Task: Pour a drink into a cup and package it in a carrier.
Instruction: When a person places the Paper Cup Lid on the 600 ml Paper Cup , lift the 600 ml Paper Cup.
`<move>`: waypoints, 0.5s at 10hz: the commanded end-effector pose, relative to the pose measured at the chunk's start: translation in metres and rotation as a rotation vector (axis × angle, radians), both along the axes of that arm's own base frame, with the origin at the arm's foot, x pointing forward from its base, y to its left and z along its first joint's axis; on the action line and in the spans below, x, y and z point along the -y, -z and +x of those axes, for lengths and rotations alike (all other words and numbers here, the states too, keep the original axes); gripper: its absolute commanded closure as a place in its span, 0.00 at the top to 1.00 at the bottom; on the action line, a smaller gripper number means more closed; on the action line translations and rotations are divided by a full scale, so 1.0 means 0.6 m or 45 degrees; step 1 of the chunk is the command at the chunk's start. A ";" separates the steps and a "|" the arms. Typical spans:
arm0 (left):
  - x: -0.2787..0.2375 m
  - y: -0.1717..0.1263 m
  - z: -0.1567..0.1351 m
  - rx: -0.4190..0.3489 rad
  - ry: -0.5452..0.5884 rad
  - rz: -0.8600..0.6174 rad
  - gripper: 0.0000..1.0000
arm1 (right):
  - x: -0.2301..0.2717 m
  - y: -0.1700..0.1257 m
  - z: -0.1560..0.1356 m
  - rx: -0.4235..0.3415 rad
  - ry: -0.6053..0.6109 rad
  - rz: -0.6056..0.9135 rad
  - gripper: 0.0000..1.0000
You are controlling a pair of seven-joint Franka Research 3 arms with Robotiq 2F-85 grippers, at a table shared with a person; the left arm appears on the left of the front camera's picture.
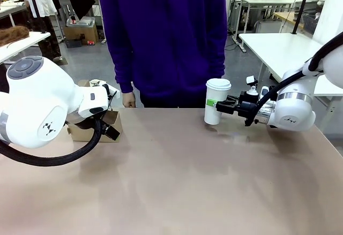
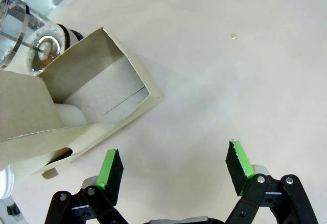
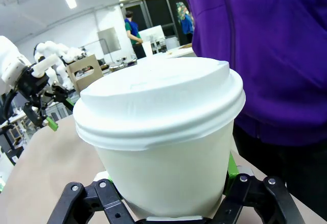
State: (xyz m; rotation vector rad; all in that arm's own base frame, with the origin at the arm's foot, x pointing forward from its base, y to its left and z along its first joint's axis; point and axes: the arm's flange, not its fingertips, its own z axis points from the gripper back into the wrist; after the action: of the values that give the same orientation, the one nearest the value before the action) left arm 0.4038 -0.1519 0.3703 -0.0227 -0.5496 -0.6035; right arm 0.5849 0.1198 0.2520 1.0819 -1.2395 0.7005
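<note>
The left gripper hangs empty with fingers spread, just beside the carrier at the table's left. Well apart to the right, near the person, the right gripper pinches the cup around its middle. On the way over, the cup could clip the carrier's rim and shove the unheld cardboard. Too hard a squeeze might pop the lid. The cup is plain white, tapered, lidded and tilted a little.

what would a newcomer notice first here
The tall white lidded paper cup stands out, clamped in the robot's right hand at the far right of the table, in front of a person in a purple top. At the far left sits the brown cardboard carrier, with the left hand open beside it.
</note>
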 end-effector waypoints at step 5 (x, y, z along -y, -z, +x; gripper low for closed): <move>0.000 0.000 0.000 0.000 0.001 -0.003 1.00 | 0.017 -0.076 -0.011 0.028 -0.040 0.015 0.80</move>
State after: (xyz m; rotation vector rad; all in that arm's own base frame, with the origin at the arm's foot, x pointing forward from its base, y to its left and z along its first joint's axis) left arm 0.4038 -0.1519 0.3703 -0.0226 -0.5496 -0.6034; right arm 0.5858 0.1182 0.2655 1.0855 -1.2506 0.7166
